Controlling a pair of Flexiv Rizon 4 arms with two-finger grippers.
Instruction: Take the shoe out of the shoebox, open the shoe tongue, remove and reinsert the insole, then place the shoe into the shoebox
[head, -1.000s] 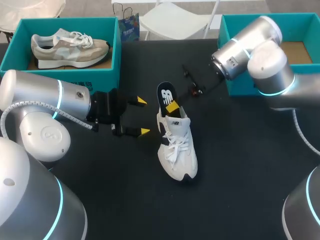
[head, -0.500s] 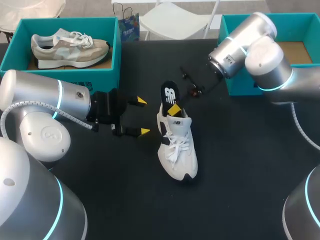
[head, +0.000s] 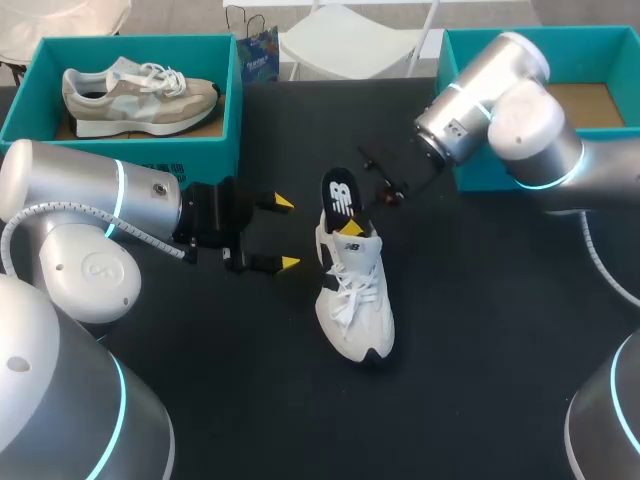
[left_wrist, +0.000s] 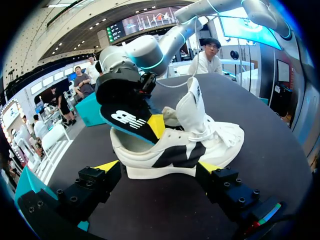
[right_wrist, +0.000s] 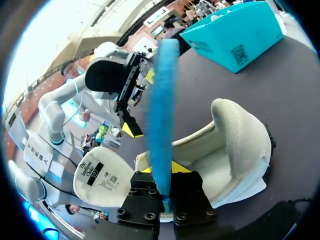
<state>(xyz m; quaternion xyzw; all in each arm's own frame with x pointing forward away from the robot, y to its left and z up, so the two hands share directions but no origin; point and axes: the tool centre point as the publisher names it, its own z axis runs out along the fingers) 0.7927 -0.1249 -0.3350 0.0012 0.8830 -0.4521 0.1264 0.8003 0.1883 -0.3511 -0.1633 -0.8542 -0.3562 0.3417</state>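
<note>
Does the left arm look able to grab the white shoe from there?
Probably yes. The left gripper is open, pointing at the white shoe with only bare table between. The right gripper, holding the insole, crowds just the heel.

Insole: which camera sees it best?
The left wrist view: the insole shows big and close, black top up, one end in the shoe. The head view shows it small; the right wrist view shows only its blue edge.
</note>
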